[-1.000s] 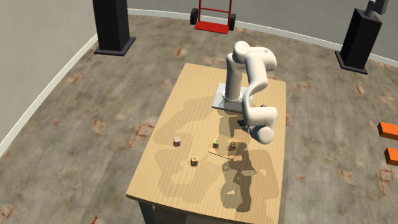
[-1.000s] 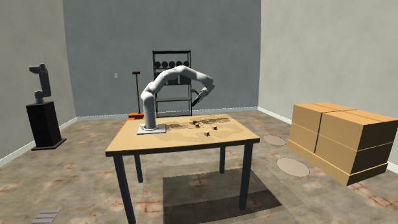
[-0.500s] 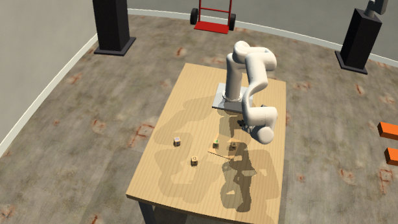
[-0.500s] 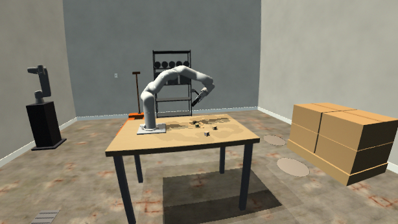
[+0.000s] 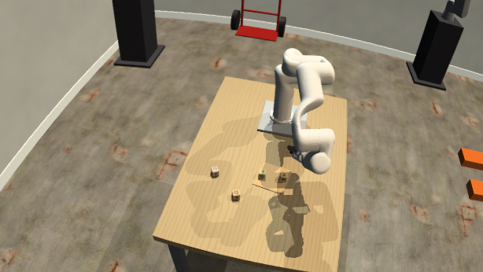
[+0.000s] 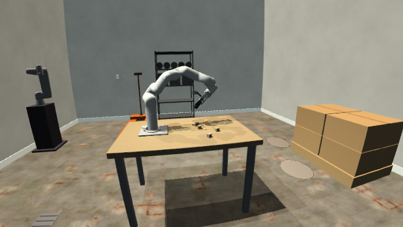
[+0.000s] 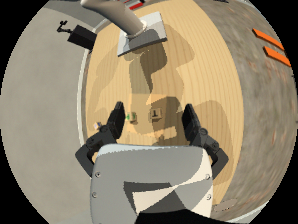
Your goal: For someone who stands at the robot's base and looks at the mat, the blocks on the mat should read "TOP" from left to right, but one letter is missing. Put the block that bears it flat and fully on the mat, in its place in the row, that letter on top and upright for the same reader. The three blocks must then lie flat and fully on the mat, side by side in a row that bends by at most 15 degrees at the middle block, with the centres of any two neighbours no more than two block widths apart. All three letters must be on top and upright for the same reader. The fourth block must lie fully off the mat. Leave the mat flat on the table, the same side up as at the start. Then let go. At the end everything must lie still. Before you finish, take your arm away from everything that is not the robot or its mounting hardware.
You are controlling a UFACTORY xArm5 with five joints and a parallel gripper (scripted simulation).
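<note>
Two small wooden letter blocks sit on the thin tan mat (image 5: 272, 182): one with a green mark (image 5: 262, 175) (image 7: 131, 117) and one beside it (image 5: 282, 177) (image 7: 154, 115). Two more blocks lie off the mat on the table: one with a blue mark (image 5: 215, 171) and a brown one (image 5: 236, 195) (image 6: 208, 134). The letters are too small to read. My gripper (image 5: 293, 153) (image 6: 198, 105) (image 7: 154, 109) is open and empty. It hangs well above the two mat blocks, which show between its fingers in the wrist view.
The wooden table (image 5: 244, 102) (image 6: 184, 145) carries the arm's base plate (image 5: 267, 126) (image 6: 152, 131) at its far end. A shelf rack (image 6: 174, 85) stands behind the table. Cardboard boxes (image 6: 344, 138) stand on the floor to one side.
</note>
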